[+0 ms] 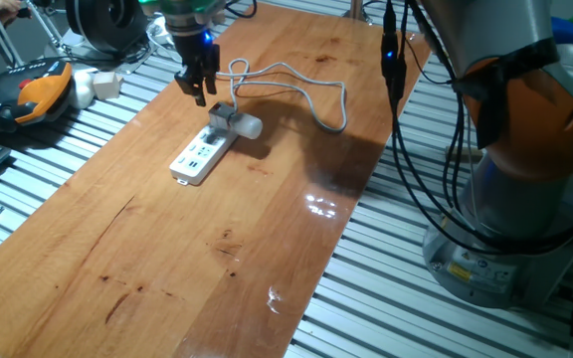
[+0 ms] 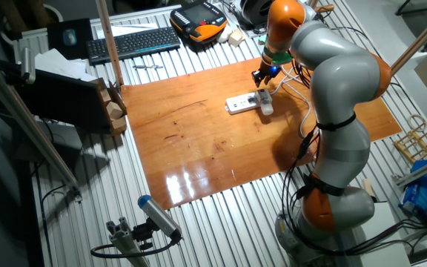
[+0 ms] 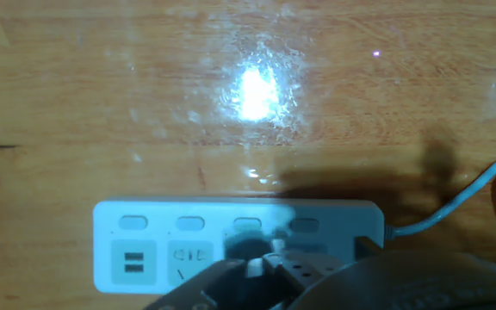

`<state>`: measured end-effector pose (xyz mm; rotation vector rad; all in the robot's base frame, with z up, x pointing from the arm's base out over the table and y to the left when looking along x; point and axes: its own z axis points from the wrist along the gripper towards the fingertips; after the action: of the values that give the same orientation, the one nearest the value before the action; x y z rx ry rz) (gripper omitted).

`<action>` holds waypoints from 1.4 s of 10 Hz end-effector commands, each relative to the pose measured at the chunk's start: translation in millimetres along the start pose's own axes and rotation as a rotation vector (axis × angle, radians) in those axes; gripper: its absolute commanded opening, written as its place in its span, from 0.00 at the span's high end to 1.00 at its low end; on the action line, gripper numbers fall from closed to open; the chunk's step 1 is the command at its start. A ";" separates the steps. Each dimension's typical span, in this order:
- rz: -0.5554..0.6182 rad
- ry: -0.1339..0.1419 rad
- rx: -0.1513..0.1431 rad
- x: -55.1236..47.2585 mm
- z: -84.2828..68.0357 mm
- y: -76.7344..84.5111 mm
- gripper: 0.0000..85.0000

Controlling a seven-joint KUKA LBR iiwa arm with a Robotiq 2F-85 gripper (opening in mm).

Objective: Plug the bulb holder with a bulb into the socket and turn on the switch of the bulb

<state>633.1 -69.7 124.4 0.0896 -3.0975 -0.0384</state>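
Observation:
The socket is a long white power strip lying on the wooden table, with its cord looping off to the back. The bulb holder sits on the strip's cord end, and the stubby white bulb sticks out sideways from it. I cannot make out the red switch in any view. My gripper hangs open just above and to the left of the holder, holding nothing. From the other side, the gripper is over the holder and strip. The hand view shows the strip below, with blurred dark shapes along the bottom edge.
The wooden tabletop rests on a slatted metal bench. An orange pendant and small white parts lie off the table's left. A keyboard lies at the back, and the arm's base stands at the right.

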 end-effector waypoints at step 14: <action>0.017 -0.045 0.030 -4.9 21.4 1.1 1.00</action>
<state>636.8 -67.6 102.3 0.0646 -3.1431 0.0071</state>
